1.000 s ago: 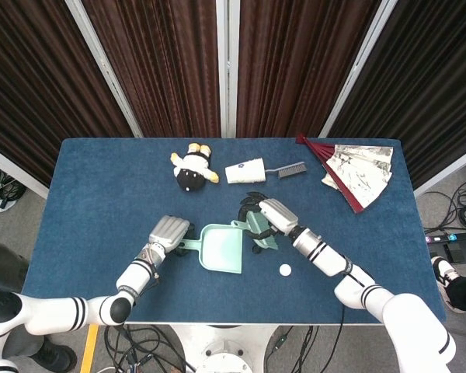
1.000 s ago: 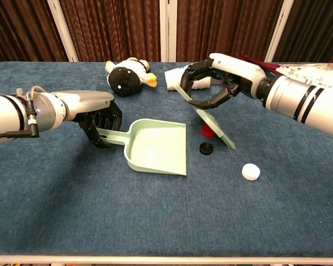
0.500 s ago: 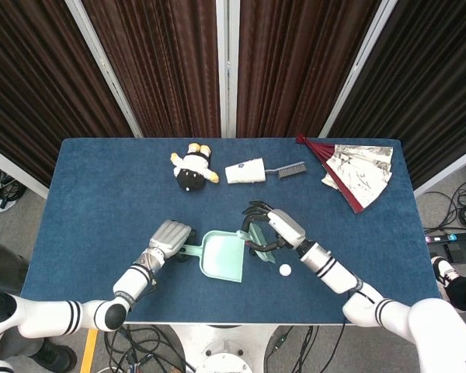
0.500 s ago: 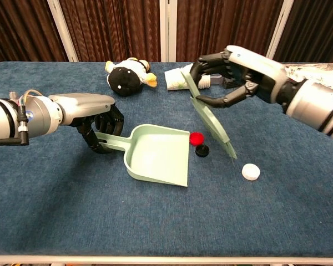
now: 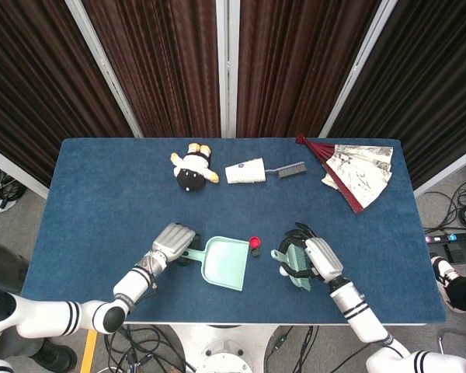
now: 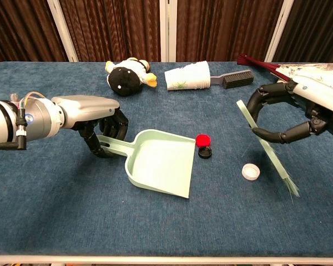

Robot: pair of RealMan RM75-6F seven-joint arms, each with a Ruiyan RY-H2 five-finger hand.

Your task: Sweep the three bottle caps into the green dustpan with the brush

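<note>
While gripped, brush beside white cap

arms: white, black bands | left hand: silver shell, black fingers | right hand: same

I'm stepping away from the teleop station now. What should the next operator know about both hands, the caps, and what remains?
Left robot hand: grips the handle of the green dustpan, which lies flat on the table.
Right robot hand: holds the green brush, bristles near the table.
Red cap and black cap: at the pan's mouth, not inside.
White cap: between the pan and the brush.
Done: nothing in the pan.
Left: sweep all three in.
</note>
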